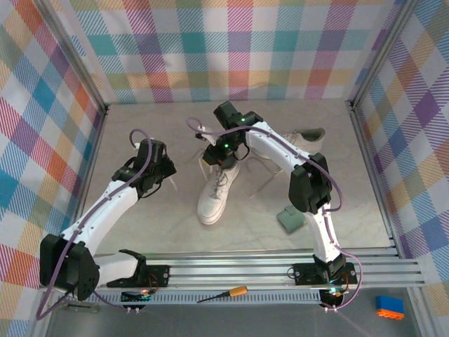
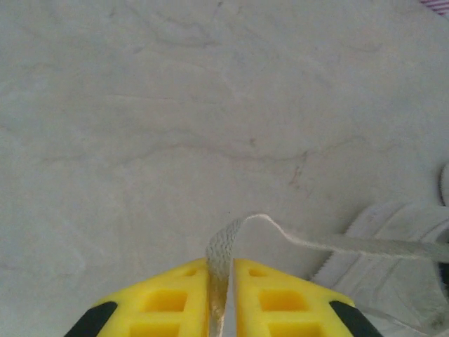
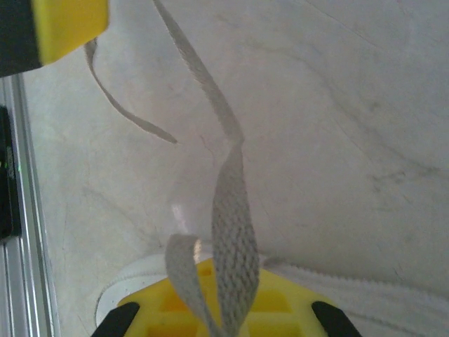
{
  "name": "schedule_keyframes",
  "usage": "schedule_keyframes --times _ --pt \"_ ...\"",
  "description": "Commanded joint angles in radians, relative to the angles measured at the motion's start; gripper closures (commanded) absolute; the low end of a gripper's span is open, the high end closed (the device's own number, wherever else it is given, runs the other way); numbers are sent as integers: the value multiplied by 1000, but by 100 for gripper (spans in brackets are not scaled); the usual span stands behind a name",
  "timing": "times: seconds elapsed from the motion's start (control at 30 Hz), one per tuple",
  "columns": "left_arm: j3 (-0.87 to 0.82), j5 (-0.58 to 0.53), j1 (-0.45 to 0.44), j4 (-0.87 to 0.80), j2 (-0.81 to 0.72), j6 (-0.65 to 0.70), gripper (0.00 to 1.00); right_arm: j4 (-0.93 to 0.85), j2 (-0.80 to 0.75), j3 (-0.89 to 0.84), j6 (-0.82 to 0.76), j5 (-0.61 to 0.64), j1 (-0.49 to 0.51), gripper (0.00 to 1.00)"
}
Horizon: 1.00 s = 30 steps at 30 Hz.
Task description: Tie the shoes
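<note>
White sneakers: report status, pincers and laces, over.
Left pincer slightly open around white flat lace. Right pincer shut on second lace strand. White low-top sneaker on its sole, not yet tied. Small green square pad lies apart.

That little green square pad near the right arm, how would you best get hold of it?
Pinch the green pad across two opposite straight edges, coming straight down from above. It lies flat and low on the table, so a sideways approach would likely just push it. The right arm stands close beside it.
</note>
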Motion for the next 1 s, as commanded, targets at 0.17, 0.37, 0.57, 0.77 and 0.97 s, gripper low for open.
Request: schedule_keyframes --times 0.17,0.37,0.57,0.77,0.97 --pt "-91 -6 12 45 -86 -28 41 -12 21 2 305 -134 -56 100" --pt "-244 208 -54 282 -177 58 48 36 50 -20 498 -355 -91 100" --pt "-257 237 -181 418 -135 166 53 121 51 -59 658 -414 -90 100" --pt "-230 268 -228 499 -41 261 49 163 69 -69 778 -440 -90 100" --pt "-195 272 -235 541 58 306 45 163 78 -68 798 -444 -91 100"
